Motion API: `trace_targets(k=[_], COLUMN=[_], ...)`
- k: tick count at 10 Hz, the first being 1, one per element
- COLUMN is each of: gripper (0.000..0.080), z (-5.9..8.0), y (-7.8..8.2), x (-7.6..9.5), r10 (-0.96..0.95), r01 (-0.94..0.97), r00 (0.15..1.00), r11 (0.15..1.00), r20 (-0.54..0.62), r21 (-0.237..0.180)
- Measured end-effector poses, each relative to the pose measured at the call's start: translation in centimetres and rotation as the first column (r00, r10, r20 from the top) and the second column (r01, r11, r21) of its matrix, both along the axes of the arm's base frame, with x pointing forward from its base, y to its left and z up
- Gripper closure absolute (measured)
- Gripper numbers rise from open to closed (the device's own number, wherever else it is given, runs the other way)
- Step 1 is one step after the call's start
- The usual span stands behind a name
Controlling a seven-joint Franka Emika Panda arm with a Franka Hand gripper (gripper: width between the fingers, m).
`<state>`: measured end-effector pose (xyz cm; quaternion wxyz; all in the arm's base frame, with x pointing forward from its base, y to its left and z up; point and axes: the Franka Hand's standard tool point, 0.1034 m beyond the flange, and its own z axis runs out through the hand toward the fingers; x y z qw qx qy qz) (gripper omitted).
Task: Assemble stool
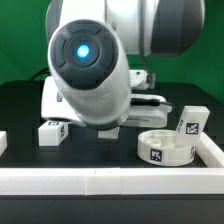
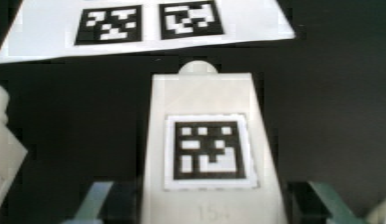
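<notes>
- seat disc: 1
- legs: 3 sure – first leg, second leg, third leg (wrist view)
- marker board: 1, two tags showing
- border rail: 1

the arm fills the middle of the exterior view. its thick white links come in from 1 o'clock and end in a bulky joint turned toward the camera. that joint's round dark cap, with a small blue light at its centre, sits toward 10 o'clock. the arm's own bulk hides the gripper in this view. in the wrist view the gripper points steeply aslant. its two grey fingers are closed on a leg.
</notes>
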<state>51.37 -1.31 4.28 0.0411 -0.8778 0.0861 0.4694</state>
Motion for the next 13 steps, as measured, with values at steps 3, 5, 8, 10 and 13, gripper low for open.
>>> trace_targets(k=[3,5,8,10,13], gripper=[0.0462,0.0462,0.0462,0.0462,0.0462], z=[2.2,1.9,3.0,5.1,5.2], y=[1.6,1.5,2.4,3.6,3.6], x=[1.6,1.9,3.7,4.6,5.8], r10=[0.012,0.011,0.006,0.011,0.010], r01=[-0.012,-0.011,0.003,0.005,0.029], r00=[0.998,0.997,0.968,0.936,0.845], r11=[1.000,1.000,0.999,0.999,0.997], r20=[0.058,0.077,0.252,0.353,0.535], r21=[-0.001,-0.004,-0.035,-0.046,-0.065])
